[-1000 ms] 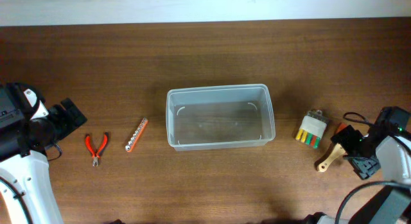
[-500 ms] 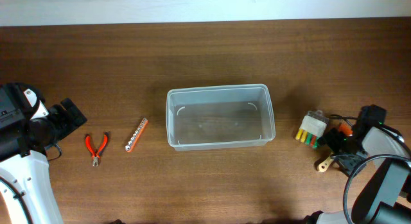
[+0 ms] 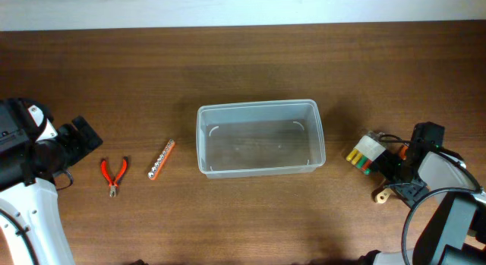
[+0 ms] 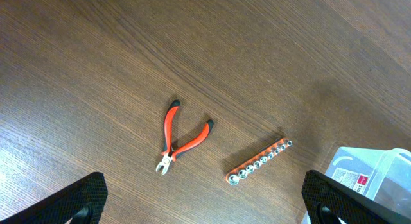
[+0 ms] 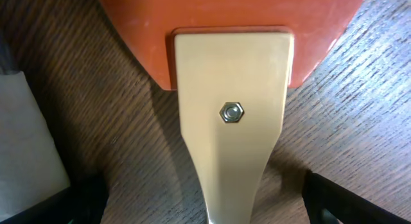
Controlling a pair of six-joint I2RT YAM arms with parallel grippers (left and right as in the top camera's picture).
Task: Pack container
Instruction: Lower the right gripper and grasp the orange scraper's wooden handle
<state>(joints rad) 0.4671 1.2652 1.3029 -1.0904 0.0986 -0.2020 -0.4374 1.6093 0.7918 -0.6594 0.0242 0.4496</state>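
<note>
I've got the container [image 3: 260, 137] sitting empty mid-desk [image 3: 243, 60]. My left gripper [image 4: 205, 199] hangs wide open, holding nothing, above the red pliers [image 4: 176, 137] and a strip of sockets [image 4: 258, 161]. My right gripper [image 5: 205, 208] is spread wide too, straddling a wooden-handled scraper [image 5: 231, 108], not clamped on it.

Your left wrist view crops the container [image 4: 388, 167] at the corner, its label [image 4: 349, 178] unreadable, right wrist view cuts the wooden-handled tool [image 5: 232, 140] top and bottom
</note>
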